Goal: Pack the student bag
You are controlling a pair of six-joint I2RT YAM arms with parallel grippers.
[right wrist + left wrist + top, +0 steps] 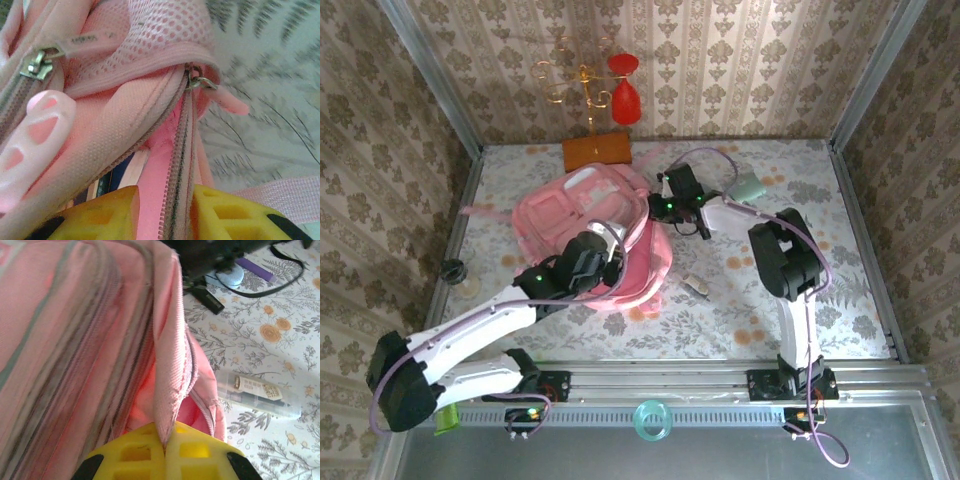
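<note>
The student bag (582, 222), a big soft pink backpack, lies left of the table's centre. My left gripper (612, 248) sits at its near right edge. In the left wrist view its yellow fingers (135, 455) are shut on a fold of the bag's pink fabric (167, 365). My right gripper (665, 208) is at the bag's far right side. Its yellow fingers (100, 215) are part open around the bag's zipper edge (180, 165). The opening gapes beside that edge, and something dark blue and white (117, 172) shows inside.
A clear case with pens (698, 287) lies on the floral cloth just right of the bag. A wooden base with a gold stand and red ornaments (597, 150) stands behind the bag. A grey-green item (752, 186) lies at back right. A small black object (453, 270) sits at the left edge.
</note>
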